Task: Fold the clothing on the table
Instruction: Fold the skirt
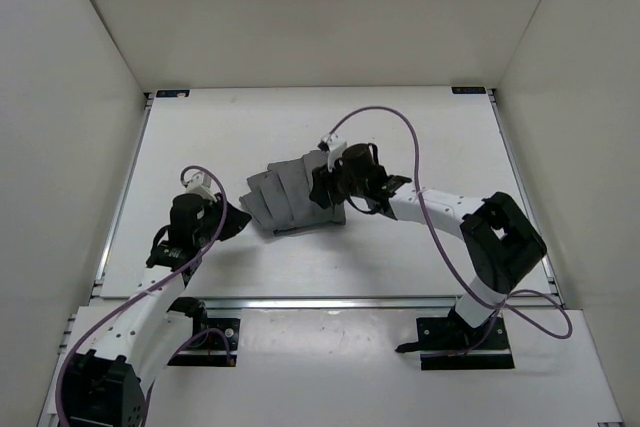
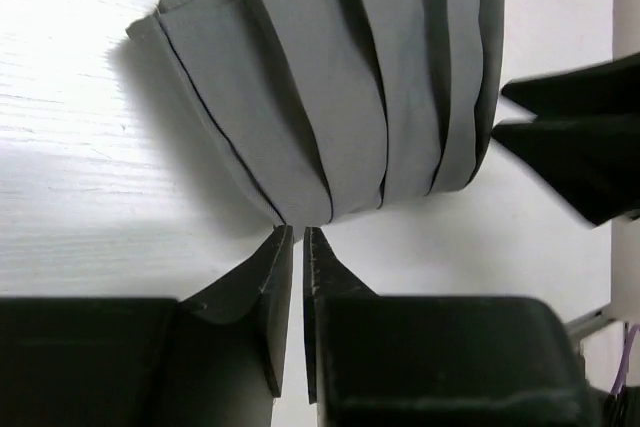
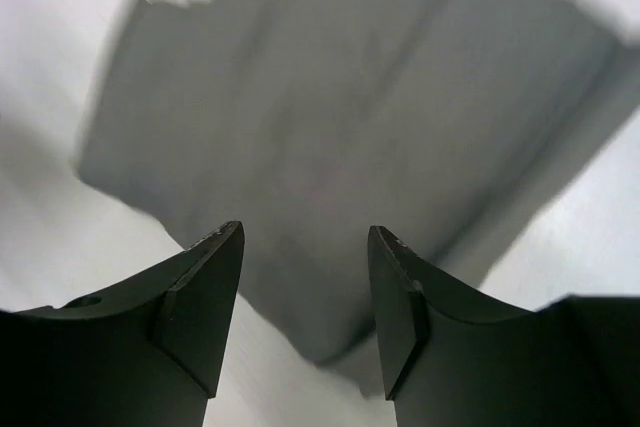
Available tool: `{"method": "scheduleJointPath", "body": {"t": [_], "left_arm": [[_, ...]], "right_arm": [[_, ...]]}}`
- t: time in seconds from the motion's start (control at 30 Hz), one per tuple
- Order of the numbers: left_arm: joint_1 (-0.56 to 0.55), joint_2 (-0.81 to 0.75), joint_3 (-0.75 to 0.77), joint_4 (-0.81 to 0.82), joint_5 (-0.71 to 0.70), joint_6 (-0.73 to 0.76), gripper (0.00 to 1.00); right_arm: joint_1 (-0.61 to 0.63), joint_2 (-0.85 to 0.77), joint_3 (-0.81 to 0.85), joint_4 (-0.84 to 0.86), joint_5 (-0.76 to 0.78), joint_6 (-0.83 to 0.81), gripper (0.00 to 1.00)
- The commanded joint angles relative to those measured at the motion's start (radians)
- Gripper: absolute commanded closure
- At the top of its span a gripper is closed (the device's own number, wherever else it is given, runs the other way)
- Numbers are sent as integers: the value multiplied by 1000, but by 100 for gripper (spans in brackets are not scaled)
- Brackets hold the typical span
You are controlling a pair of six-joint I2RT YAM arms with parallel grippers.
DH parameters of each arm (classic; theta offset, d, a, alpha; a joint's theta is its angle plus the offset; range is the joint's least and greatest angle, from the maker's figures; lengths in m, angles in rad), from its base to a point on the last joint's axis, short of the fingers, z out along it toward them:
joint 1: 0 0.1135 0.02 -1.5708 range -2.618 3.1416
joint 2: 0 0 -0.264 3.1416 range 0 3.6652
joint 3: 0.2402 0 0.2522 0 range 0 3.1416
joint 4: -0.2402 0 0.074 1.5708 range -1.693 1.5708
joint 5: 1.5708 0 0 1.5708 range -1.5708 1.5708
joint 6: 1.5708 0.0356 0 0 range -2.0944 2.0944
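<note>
Two tools flanked the clothing (image 1: 285, 202), which lay mid-counter (image 1: 420, 137). The left tool (image 2: 298, 232), nearly together and empty, sat just off the near-left hem, with the pleats running away from it. The right tool (image 3: 305, 232), apart and empty, hovered over the right side, nearer the cloth.
</note>
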Motion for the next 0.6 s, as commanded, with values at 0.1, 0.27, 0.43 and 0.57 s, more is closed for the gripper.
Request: {"method": "scheduleJointPath", "body": {"t": [0.1,0.27,0.43,0.57], "left_arm": [[-5,91,163,-128,85,145,65],[-3,148,209,-113,236,187,1],[-31,156,197,-61,277,156,1],[-63,145,209,-45,252,165,1]], "right_arm": [[9,-161,-161,74,109,35,49],[-86,-287,-268,88,97,59,50],[-155,-348,-340,69,67,69,49],[-179,-391,-388,72,57,71,48]]}}
